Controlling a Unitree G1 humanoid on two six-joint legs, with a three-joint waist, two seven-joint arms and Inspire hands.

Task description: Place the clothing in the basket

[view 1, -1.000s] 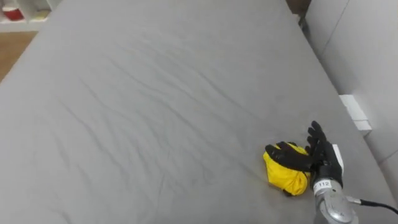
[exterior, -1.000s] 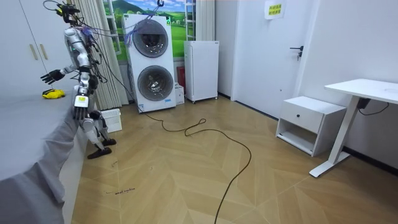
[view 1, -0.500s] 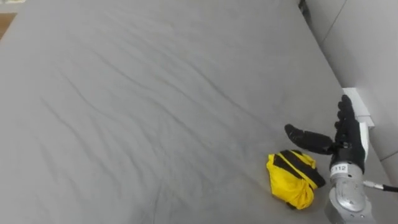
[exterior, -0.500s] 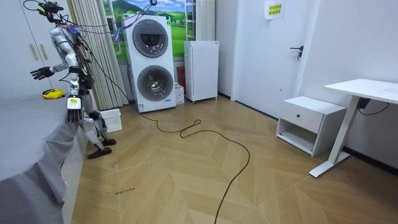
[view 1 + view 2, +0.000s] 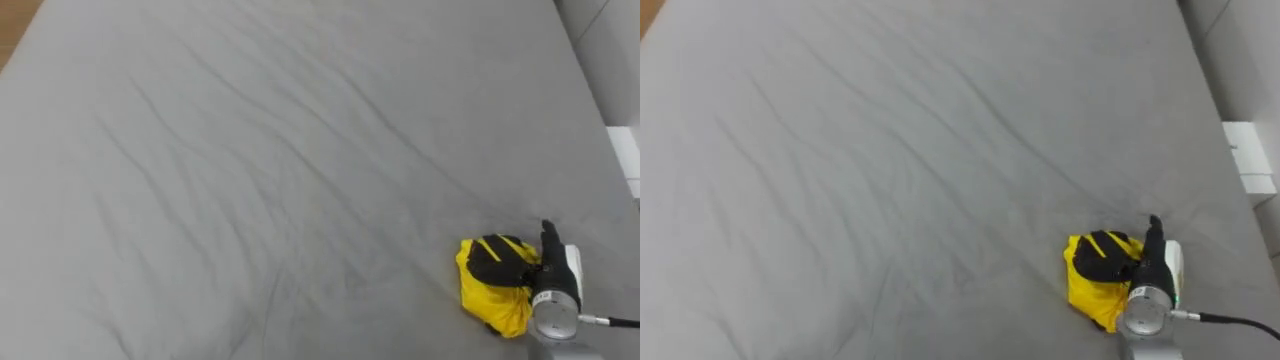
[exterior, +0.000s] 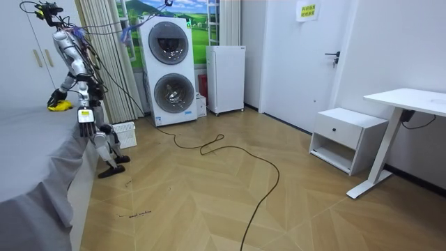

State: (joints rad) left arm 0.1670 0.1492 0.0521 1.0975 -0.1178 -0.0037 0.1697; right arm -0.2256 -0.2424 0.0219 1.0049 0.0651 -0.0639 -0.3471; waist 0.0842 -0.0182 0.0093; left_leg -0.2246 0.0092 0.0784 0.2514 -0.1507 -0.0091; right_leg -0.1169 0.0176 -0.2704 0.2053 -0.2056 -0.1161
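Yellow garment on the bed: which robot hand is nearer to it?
Right. The right robot hand is open on the yellow garment; the left robot hand hangs by the bed edge, away from the garment.

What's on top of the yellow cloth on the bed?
The robot's right hand is on the cloth, its black fingers open over the top. The cloth rests on the grey bed. The part of the cloth under the fingers is hidden.

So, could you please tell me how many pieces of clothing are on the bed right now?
1: a yellow garment at the eye views' lower right on the grey bed, the right hand open over it. More may lie outside the views.
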